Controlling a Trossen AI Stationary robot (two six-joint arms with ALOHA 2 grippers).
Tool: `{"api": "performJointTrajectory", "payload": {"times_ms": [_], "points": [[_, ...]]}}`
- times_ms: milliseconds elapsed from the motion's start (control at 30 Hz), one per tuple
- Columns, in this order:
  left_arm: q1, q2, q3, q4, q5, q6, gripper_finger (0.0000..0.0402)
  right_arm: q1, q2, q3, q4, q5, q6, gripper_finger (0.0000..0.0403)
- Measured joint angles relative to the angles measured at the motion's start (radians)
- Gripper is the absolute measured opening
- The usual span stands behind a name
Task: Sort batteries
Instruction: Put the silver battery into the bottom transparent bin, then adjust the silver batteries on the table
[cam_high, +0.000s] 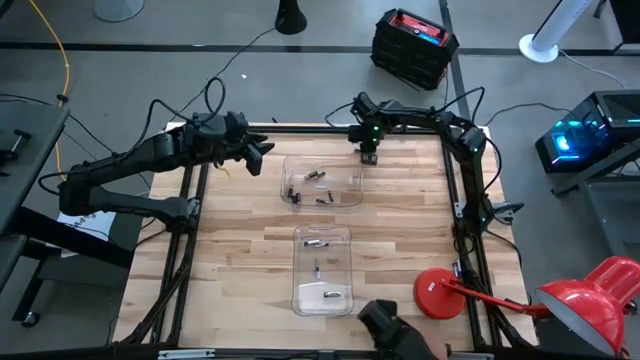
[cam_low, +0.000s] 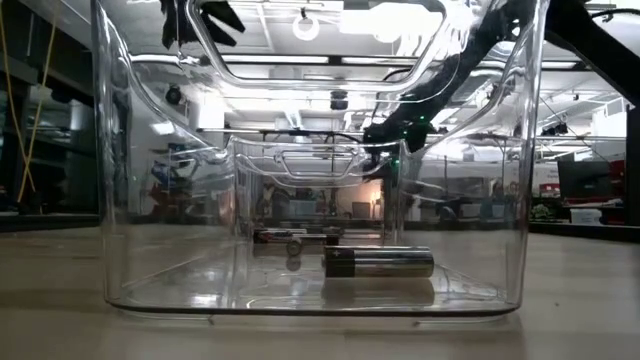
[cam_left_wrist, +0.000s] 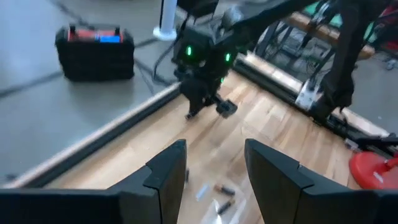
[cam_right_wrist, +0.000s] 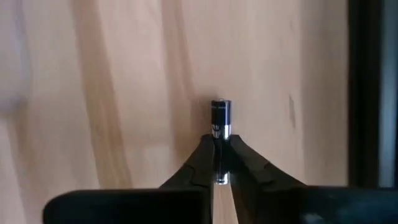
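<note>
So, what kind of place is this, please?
Probably a robotics lab or workshop: a wooden table framed by two robot arms, cables across a grey floor, and a black equipment case.

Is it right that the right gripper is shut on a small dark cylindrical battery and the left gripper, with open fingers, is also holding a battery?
Not quite. The left gripper holds nothing: the left wrist view shows only bare space between its open fingers. The rest stands: the right wrist view shows the right gripper shut on the small dark cylindrical battery.

Dark jointed arms (cam_high: 130, 175), green wrist light (cam_high: 371, 128)
</note>
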Motion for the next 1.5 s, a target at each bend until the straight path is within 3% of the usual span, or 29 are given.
{"api": "performJointTrajectory", "payload": {"times_ms": [167, 300, 400, 533, 700, 900, 1033, 1200, 1367, 1500], "points": [[0.014, -0.007, 0.000, 0.094, -0.001, 0.092, 0.0158, -0.036, -0.172, -0.001, -0.051, 0.045, 0.084, 0.0007], [0.032, -0.009, 0.000, 0.146, -0.001, 0.161, 0.0158, -0.016, -0.319, -0.003, -0.093, -0.045, 0.219, 0.0005], [0.041, -0.009, 0.000, 0.156, 0.002, 0.201, 0.0159, 0.054, -0.432, 0.000, -0.090, -0.114, 0.333, 0.0005], [0.052, -0.008, 0.000, 0.157, 0.015, 0.248, 0.0159, 0.232, -0.511, 0.001, -0.109, -0.179, 0.458, 0.0005], [0.054, -0.008, 0.000, 0.158, 0.015, 0.301, 0.0158, 0.528, -0.533, 0.000, -0.104, -0.263, 0.654, 0.0004], [0.054, -0.008, 0.000, 0.161, 0.020, 0.317, 0.0159, 0.819, -0.481, -0.002, -0.102, -0.294, 0.728, 0.0004], [0.051, -0.009, 0.000, 0.164, 0.064, 0.245, 0.0159, 0.912, -0.414, -0.002, -0.057, -0.281, 0.749, 0.0015], [0.011, -0.009, 0.000, 0.164, 0.143, 0.111, 0.0159, 0.970, -0.330, -0.002, 0.043, -0.160, 0.782, 0.0045], [-0.077, -0.009, 0.000, 0.164, 0.148, -0.012, 0.0159, 1.010, -0.307, -0.002, 0.075, -0.116, 0.726, 0.0096], [-0.175, -0.009, 0.000, 0.163, 0.122, -0.102, 0.0159, 1.052, -0.308, -0.002, 0.063, 0.012, 0.701, 0.0143]]}}
